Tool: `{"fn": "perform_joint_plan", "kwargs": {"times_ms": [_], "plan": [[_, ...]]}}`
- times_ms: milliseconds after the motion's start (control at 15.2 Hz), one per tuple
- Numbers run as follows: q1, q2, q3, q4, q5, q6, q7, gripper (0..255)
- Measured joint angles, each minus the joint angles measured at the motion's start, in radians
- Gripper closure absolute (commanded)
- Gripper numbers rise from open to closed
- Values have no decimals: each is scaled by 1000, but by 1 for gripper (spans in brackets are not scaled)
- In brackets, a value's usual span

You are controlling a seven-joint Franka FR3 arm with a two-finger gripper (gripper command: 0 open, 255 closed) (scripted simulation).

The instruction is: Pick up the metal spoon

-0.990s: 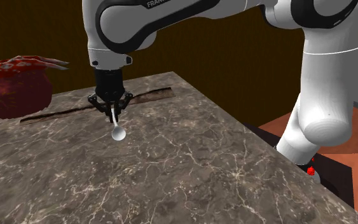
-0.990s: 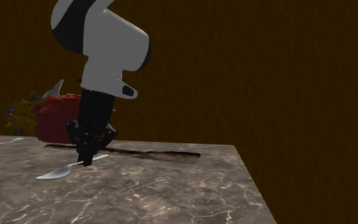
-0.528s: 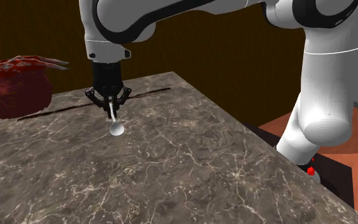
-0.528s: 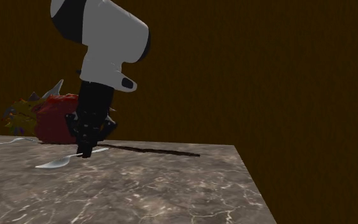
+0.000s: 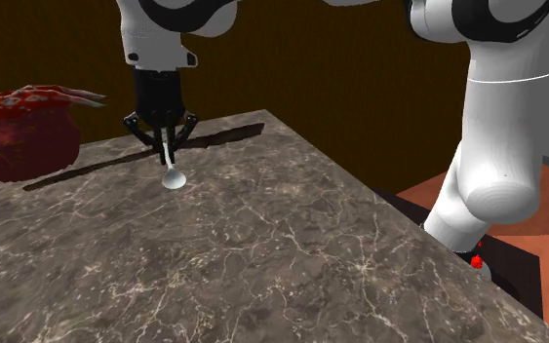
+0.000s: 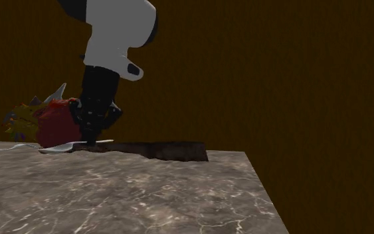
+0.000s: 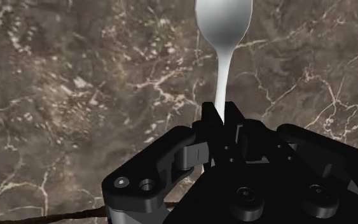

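Pincer [image 5: 167,146] clasps the spoon [image 5: 173,179] by its handle.

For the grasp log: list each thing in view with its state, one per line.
spoon: clasped by its handle, bowl sticking out, apparently off the tabletop.
gripper: shut on the spoon's handle.
tabletop: marbled, with a long dark brown strip on it.
red spiky thing: on the table, untouched.

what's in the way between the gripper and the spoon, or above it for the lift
Nothing visible. The gripper is shut on the spoon by its handle, with the bowl pointing out ahead over the marble tabletop. No object shows above or beside it to block a lift.
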Motion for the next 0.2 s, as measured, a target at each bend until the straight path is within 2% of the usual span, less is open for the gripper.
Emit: {"fn": "perform_joint_plan", "kwargs": {"times_ms": [198], "plan": [[2,0,1,35,-1,-34,5,255]]}}
